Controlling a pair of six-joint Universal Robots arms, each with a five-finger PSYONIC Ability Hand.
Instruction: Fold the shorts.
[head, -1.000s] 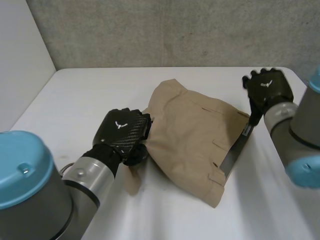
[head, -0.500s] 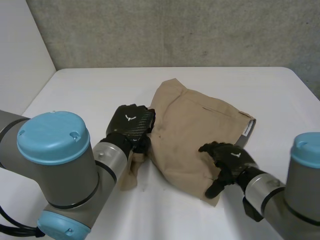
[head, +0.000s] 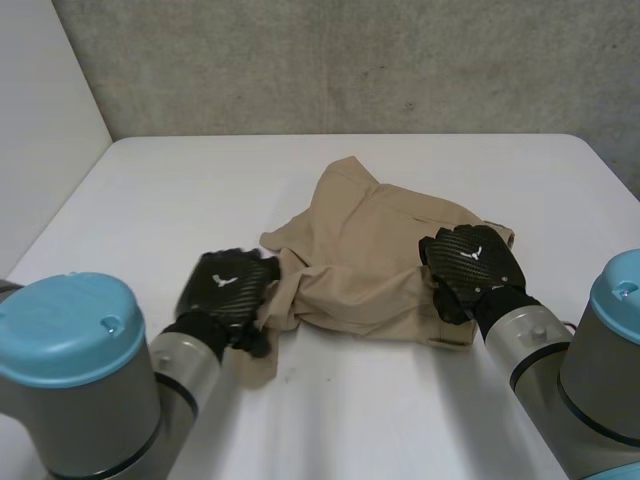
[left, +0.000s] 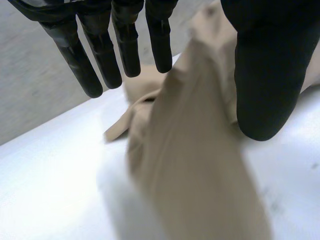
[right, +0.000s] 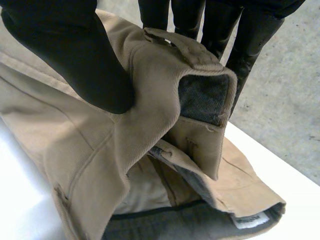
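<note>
Tan cotton shorts (head: 370, 260) lie rumpled mid white table (head: 180, 190), btw the two hands. Right hand (head: 470, 265) is at the waistband end. In the right wrist view its thumb (right: 75, 55) pinches the doubled, belt-looped waistband (right: 185, 65) vs. the straight fingers (right: 250, 40) behind it. Left hand (head: 228, 290) sits at the bunched leg end. In the left wrist view its fingers (left: 100, 55) are straight, slightly spread and clear of the cloth, w/ the thumb (left: 265, 85) down beside a raised ridge of fabric; no pinch visible.

Step in hand, prob.: bring the waistband over toward the legs. To do it well:
- Left hand needs a real grip or a flat press on the leg hem, else the cloth drags w/ the right.
- Pull the bunching out.
- Carry the waistband low & level, edges lined up, before letting go.
</note>
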